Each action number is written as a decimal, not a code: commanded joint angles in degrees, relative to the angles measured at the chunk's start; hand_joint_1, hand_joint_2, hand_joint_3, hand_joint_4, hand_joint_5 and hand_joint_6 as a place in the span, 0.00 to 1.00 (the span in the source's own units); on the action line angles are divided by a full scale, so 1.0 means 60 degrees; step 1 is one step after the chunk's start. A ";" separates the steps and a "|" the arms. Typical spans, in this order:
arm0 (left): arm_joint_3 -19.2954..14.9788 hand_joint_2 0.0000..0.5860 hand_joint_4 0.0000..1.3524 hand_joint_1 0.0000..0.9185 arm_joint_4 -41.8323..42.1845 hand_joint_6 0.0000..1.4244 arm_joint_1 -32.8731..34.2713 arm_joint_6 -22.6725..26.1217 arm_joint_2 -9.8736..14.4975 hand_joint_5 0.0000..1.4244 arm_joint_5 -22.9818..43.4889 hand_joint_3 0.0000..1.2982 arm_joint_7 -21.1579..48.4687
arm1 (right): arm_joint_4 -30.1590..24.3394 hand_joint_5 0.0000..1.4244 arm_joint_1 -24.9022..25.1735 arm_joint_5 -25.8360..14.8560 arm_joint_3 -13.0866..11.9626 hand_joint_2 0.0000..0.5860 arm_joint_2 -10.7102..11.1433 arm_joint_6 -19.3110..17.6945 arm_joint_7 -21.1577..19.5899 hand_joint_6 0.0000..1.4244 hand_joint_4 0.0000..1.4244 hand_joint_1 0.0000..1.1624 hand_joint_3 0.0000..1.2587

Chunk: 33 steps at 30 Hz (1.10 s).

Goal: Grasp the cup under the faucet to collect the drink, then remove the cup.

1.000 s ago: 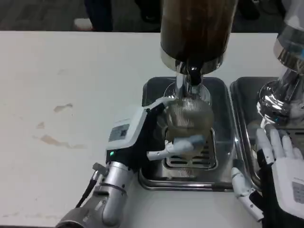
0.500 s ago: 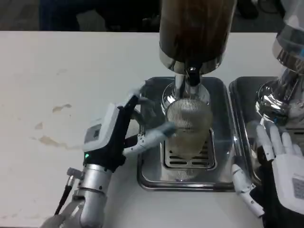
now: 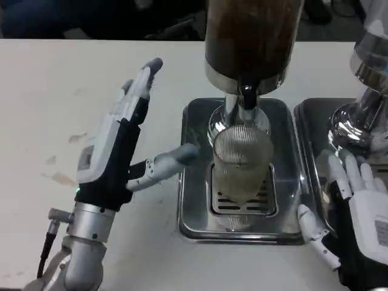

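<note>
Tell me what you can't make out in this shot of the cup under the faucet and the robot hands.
- Drink level in the cup, head view: its ribbed, see-through wall blurs the contents.
- Dispenser top: cut off by the upper edge.
- Right robot hand: partly cut by the right and bottom edges.
- Second dispenser and its tray: cut by the right edge.
- Left robot hand: open, clear of the cup.

A big white desk [image 3: 54, 79] fills most of the view. It has a few small brown stains [image 3: 63, 159] on it. Past the far edge of the desk the floor [image 3: 85, 21] is dark. Soft light falls on the desk.
</note>
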<state>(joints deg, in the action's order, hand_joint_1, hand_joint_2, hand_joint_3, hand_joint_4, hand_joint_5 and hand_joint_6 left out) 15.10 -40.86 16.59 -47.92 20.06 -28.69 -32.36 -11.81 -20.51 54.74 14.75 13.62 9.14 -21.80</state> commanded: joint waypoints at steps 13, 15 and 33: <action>-0.0361 0.10 0.00 0.00 0.4021 0.04 -0.0414 -0.0668 -0.0119 0.08 0.3574 0.00 0.5122 | -0.0014 0.00 0.0157 -0.0061 -0.0035 0.79 0.0188 -0.0150 0.0022 0.03 0.00 0.01 0.04; -0.0342 0.10 0.00 0.00 0.4169 0.04 -0.0356 -0.0516 -0.0317 0.08 0.3751 0.00 0.5547 | -0.0025 0.00 0.0135 -0.0058 -0.0033 0.79 0.0158 -0.0130 0.0009 0.03 0.00 0.01 0.04; -0.0200 0.12 0.00 0.00 0.2487 0.03 0.0931 -0.0177 -0.1523 0.09 0.3458 0.00 0.7147 | -0.0201 0.00 -0.0243 0.0010 -0.0063 0.79 -0.0195 0.0047 -0.0201 0.03 0.00 0.01 0.04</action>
<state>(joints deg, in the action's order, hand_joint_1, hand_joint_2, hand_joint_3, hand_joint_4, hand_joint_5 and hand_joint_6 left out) 14.15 -24.10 20.71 -48.33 11.23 -7.11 9.63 -12.19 -21.33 54.62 14.52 12.99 9.07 -21.94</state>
